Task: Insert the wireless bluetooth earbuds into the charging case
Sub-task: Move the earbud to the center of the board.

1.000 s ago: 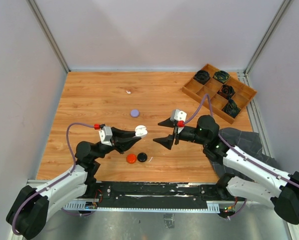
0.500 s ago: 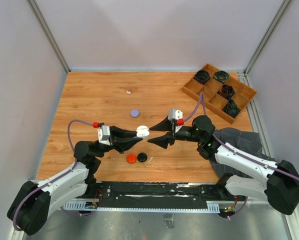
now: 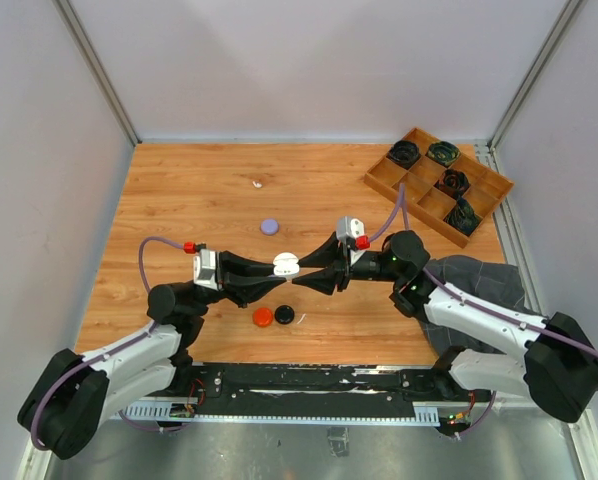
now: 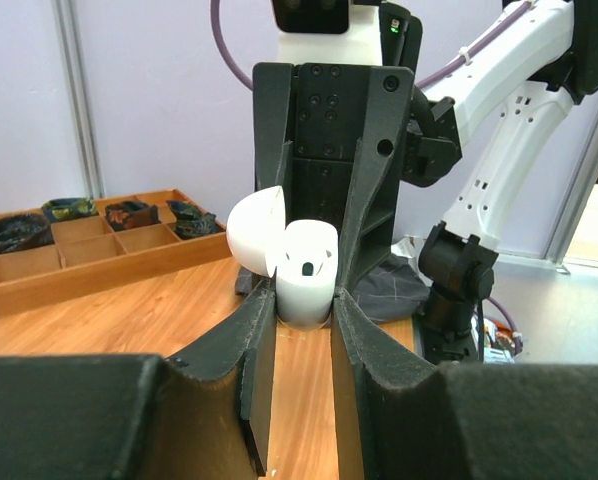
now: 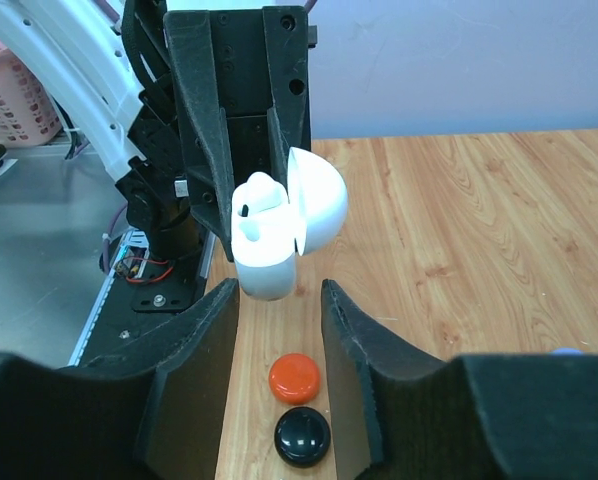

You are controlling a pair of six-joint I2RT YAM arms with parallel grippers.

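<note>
Right now my left tool (image 4: 301, 310) is pinched narrow on the white charging case (image 4: 307, 265). In the right wrist view its lid (image 5: 321, 208) hangs open at 3 o'clock. My right tool (image 5: 279, 298) faces it nose to nose, its jaws part-way apart, and I see nothing between them. One white earbud (image 5: 260, 193) looks seated in the case.

To do this well, I'd hold the case level and bring any bud in stem-first over the vacant well, clear of the lid.

On the counter (image 3: 179, 200), a red disc (image 5: 294, 376) and a black disc (image 5: 302, 437) lie at 6 o'clock from the case. A tiny white speck (image 3: 257, 183), possibly another bud, lies at 11 o'clock.
</note>
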